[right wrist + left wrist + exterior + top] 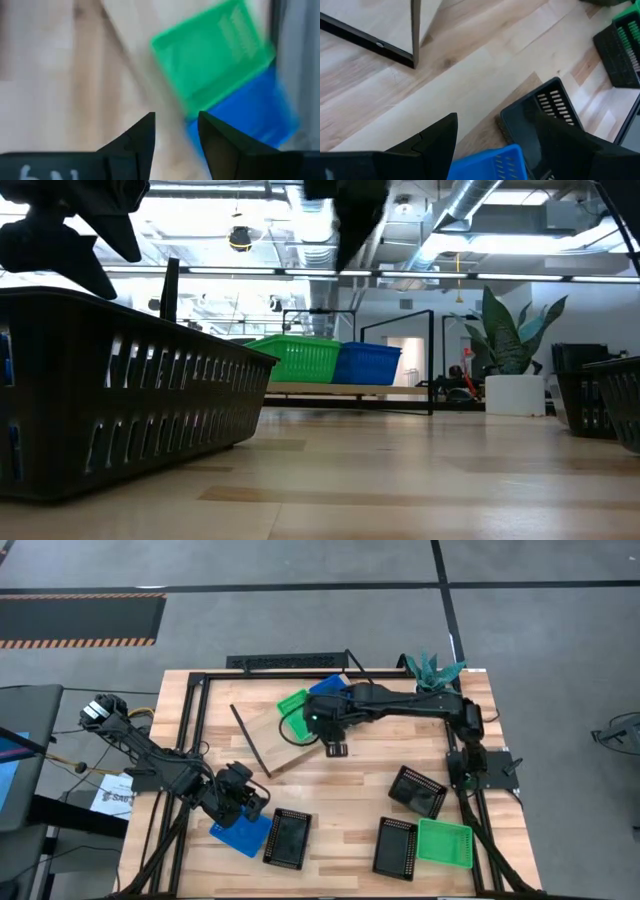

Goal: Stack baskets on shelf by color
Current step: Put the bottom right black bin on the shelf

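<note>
Two baskets, green (293, 704) beside blue (328, 686), are sitting at the shelf's (290, 745) far edge just beyond my right claw (336, 749), its empty fingers hanging parted.

Two dark robot arms with black two-finger grippers

The left arm (150, 755) and right arm (410, 705) are both black, built of jointed segments with rounded housings. A small green light glows on the right arm near its wrist. The left arm's elbow carries a round silvery-white fitting. The left gripper (495, 145) has broad, matte black, wedge-shaped fingers (432, 142). The right gripper (176, 132) has the same black, tapering fingers (140, 135), and white marks show on its body.
</note>
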Tool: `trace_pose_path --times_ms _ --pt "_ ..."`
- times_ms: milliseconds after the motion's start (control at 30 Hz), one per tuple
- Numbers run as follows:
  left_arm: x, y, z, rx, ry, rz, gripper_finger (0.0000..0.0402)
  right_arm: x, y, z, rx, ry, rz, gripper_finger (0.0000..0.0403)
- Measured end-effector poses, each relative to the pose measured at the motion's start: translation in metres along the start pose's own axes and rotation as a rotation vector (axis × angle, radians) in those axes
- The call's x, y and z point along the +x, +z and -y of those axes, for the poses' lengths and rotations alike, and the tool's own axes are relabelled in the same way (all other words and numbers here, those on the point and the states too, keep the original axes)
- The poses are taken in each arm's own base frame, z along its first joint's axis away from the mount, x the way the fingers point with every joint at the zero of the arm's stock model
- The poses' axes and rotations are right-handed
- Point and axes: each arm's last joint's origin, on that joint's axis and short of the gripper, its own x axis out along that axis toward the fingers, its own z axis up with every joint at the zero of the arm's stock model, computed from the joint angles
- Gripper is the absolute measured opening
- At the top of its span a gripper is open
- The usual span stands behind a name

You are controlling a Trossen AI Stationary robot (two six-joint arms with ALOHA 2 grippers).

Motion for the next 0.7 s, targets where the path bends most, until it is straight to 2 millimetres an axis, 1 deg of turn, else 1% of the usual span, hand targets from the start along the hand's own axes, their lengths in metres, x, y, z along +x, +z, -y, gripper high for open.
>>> trace_pose_path --times_ms 100,167,233,367,467,567,633,700 --pt "0.000 0.000 0.000 0.017 -0.002 -0.010 0.0253 -0.013 -0.013 -0.018 0.299 0.076 -0.156 0.0169" --pt "0.000 0.000 0.000 0.018 -0.002 -0.010 0.0253 -0.022 -0.023 -0.037 0.451 0.080 -0.267 0.0166" --pt "0.000 0.000 0.000 0.018 -0.003 -0.010 0.0253 -0.026 -0.028 -0.066 0.531 0.068 -0.300 0.0165" --pt "0.000 -0.001 0.001 0.038 -0.012 -0.016 0.0253 -0.044 -0.050 -0.135 0.635 0.064 -0.320 0.0168" --pt "-0.001 -0.002 0.002 0.063 -0.021 -0.034 0.0253 -0.046 -0.076 -0.185 0.722 -0.002 -0.383 0.0173" --pt "-0.001 -0.003 0.003 0.083 -0.032 -0.046 0.0253 -0.048 -0.101 -0.228 0.846 -0.001 -0.432 0.0176" --pt "-0.001 -0.003 0.003 0.099 -0.035 -0.052 0.0253 -0.050 -0.123 -0.253 0.891 -0.018 -0.508 0.0176" --pt "-0.001 -0.003 0.003 0.112 -0.036 -0.054 0.0253 -0.051 -0.142 -0.272 0.937 -0.052 -0.557 0.0176"
